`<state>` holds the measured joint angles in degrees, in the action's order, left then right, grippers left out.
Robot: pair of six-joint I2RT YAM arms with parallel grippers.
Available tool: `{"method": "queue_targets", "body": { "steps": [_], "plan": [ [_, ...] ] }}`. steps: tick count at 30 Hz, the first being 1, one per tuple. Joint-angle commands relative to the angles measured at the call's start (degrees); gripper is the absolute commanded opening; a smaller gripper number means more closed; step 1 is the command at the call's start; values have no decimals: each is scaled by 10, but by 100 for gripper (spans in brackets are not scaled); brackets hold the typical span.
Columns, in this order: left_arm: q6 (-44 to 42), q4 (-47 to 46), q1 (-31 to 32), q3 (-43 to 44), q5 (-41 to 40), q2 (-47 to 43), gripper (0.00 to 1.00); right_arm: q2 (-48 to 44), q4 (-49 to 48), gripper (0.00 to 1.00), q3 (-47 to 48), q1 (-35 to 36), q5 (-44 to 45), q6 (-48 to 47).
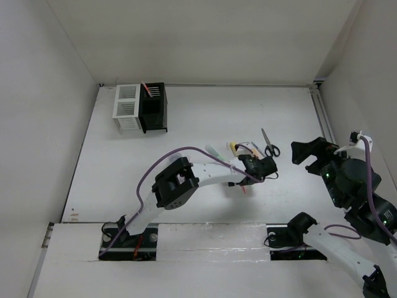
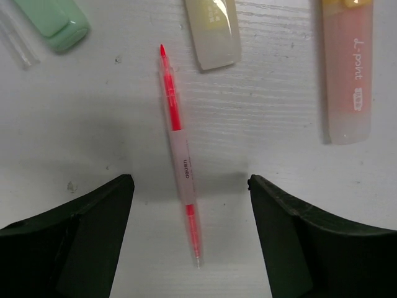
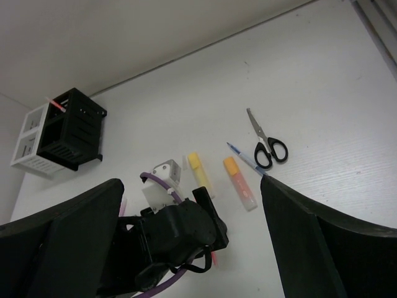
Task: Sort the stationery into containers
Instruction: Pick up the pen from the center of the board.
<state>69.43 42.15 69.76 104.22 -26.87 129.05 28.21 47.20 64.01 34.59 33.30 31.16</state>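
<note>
Left gripper (image 2: pixel 189 181) extended at mid-frame, pointing down, jaws part-open astride red pen (image 2: pixel 180 149), no contact; right gripper (image 3: pixel 191 181) raised at right, wide, empty.

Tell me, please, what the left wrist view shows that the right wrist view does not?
Only the left wrist view: the red pen at full length, lying between the fingers of the open left gripper, and a green highlighter. Only the right wrist view: the joined white box and black box, a second red pen sticking out of them, the scissors and a blue pen. Both: the yellow highlighter and the orange highlighter.
</note>
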Motion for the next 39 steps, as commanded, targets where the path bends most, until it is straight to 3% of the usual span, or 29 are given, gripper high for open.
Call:
{"method": "queue_targets", "body": {
  "steps": [1,10,14,16,21,29,34,39],
  "plan": [
    [37,58,0,27,-25,1,70,-2,-51,98,-8,5,-29,-14],
    [48,78,0,15,-12,33,37,-13,-86,99,-25,5,-62,-14],
    [53,72,0,-7,2,38,17,-13,-92,99,-30,5,-73,-14],
    [53,66,0,-29,8,31,1,-18,-98,99,-30,5,-73,-14],
    [52,35,0,-84,8,-23,0,-18,-98,99,-30,5,-73,-14],
    [-18,18,6,-117,-54,-212,0,11,-108,99,-35,5,-46,-14],
    [-57,73,6,-105,-139,-297,0,50,-147,99,-53,5,-63,-26],
    [-83,93,-14,-159,-218,-395,0,135,-200,99,-94,-2,-123,-20]
  ]
}}
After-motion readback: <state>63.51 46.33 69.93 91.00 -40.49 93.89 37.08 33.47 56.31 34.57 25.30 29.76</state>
